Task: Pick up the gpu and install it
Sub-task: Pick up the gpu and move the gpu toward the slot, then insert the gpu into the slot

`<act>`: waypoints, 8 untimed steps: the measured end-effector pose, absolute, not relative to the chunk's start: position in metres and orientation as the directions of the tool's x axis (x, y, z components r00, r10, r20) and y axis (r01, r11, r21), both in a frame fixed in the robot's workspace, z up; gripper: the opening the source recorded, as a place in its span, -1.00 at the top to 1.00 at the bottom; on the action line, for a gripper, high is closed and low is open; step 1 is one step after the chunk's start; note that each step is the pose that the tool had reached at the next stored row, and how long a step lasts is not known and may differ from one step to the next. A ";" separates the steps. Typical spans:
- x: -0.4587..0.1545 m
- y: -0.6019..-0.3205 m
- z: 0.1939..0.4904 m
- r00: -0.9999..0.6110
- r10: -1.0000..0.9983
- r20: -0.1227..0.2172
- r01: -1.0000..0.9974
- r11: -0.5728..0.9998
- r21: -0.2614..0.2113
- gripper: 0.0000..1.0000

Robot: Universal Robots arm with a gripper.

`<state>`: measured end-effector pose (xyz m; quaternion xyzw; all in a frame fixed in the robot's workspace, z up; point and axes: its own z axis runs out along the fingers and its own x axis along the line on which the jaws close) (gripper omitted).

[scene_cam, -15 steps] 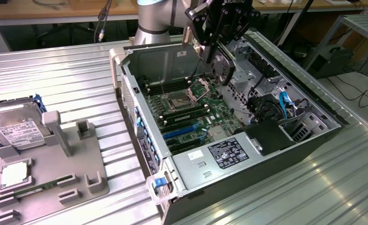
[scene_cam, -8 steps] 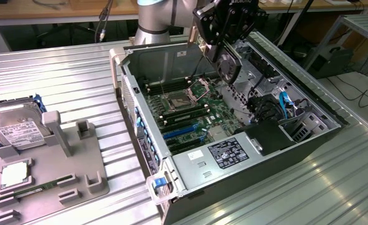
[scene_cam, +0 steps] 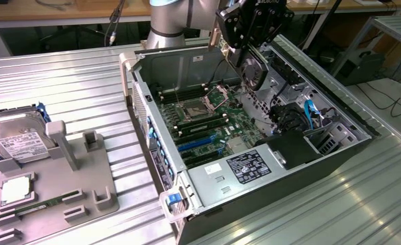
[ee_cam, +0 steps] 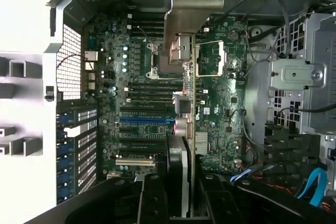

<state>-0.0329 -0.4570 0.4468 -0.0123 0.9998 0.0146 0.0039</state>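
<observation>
My gripper (scene_cam: 253, 48) hangs over the far end of the open computer case (scene_cam: 186, 178), shut on the gpu (scene_cam: 255, 71). The gpu is a dark card with a round fan, held on edge above the motherboard (scene_cam: 207, 120) and not touching it. In the wrist view the gpu (ee_cam: 185, 129) runs edge-on between my black fingers (ee_cam: 152, 198), its pale metal bracket (ee_cam: 184, 19) at the far end. The gripper (ee_cam: 184, 195) clamps its near end. Blue and black expansion slots (ee_cam: 142, 120) lie on the board beside the card's line.
At the exterior view's left, a grey fixture (scene_cam: 64, 189) holds a silver hard drive (scene_cam: 20, 143) and a narrow green memory stick (scene_cam: 40, 207). Inside the case are the CPU socket (scene_cam: 196, 109), blue cables (scene_cam: 309, 115) and a black drive cage (scene_cam: 292, 148). The case walls rise around the board.
</observation>
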 end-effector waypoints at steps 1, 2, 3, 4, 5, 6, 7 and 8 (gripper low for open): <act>-0.033 -0.457 0.447 -1.000 -0.024 -0.008 -0.025 0.999 0.029 0.44; -0.033 -0.457 0.447 -1.000 -0.025 -0.008 -0.025 0.999 0.029 0.44; -0.033 -0.457 0.447 -1.000 -0.025 -0.008 -0.025 0.999 0.029 0.44; -0.033 -0.457 0.447 -1.000 -0.024 -0.008 -0.025 0.999 0.029 0.44; -0.033 -0.457 0.447 -1.000 -0.025 -0.008 -0.025 0.999 0.029 0.44; -0.033 -0.457 0.447 -1.000 -0.025 -0.008 -0.025 0.999 0.029 0.44; -0.033 -0.457 0.447 -1.000 -0.024 -0.008 -0.025 0.999 0.029 0.44; -0.033 -0.457 0.447 -1.000 -0.025 -0.008 -0.025 0.999 0.029 0.44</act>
